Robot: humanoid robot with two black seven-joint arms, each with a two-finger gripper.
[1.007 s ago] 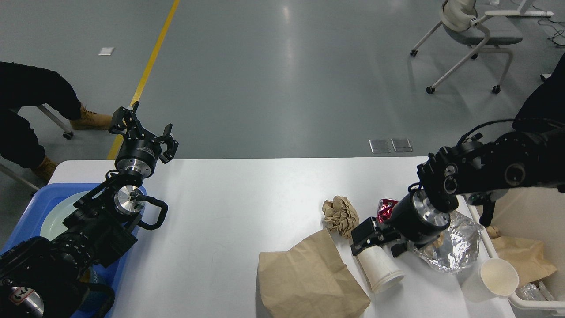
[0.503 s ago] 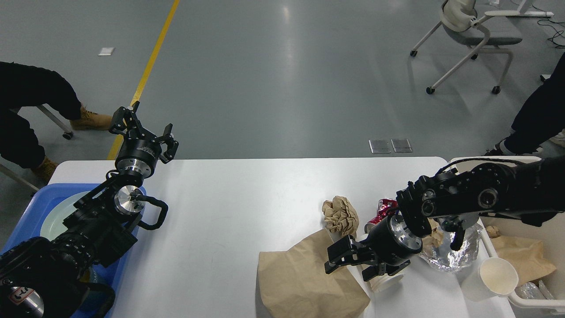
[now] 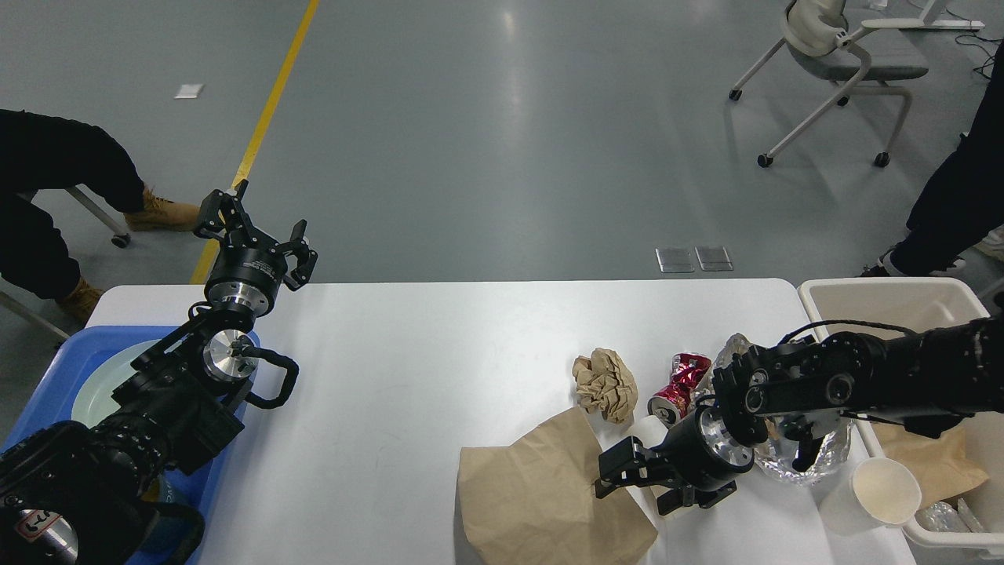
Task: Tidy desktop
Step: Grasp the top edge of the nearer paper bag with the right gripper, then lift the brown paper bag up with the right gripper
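Observation:
The white desktop (image 3: pixel 439 369) carries litter at its right front. A flat brown paper bag (image 3: pixel 533 502) lies at the front edge. A white paper cup (image 3: pixel 645 430) lies on its side beside the bag, mostly hidden under my right gripper. My right gripper (image 3: pixel 647 486) is low over that cup and the bag's right edge, with its fingers spread on either side of the cup. My left gripper (image 3: pixel 255 227) is open and empty, raised over the far left edge of the desktop.
A crumpled brown paper ball (image 3: pixel 604 383), a crushed red can (image 3: pixel 678 388), crumpled foil (image 3: pixel 788 455) and an upright paper cup (image 3: pixel 882 494) sit near my right arm. A beige bin (image 3: pixel 886 298) stands at the right. A blue tray (image 3: pixel 47 377) holds a plate at the left.
My right arm has lowered and swung toward the front left, from beside the foil to over the lying cup and the bag's edge. The left arm has not moved.

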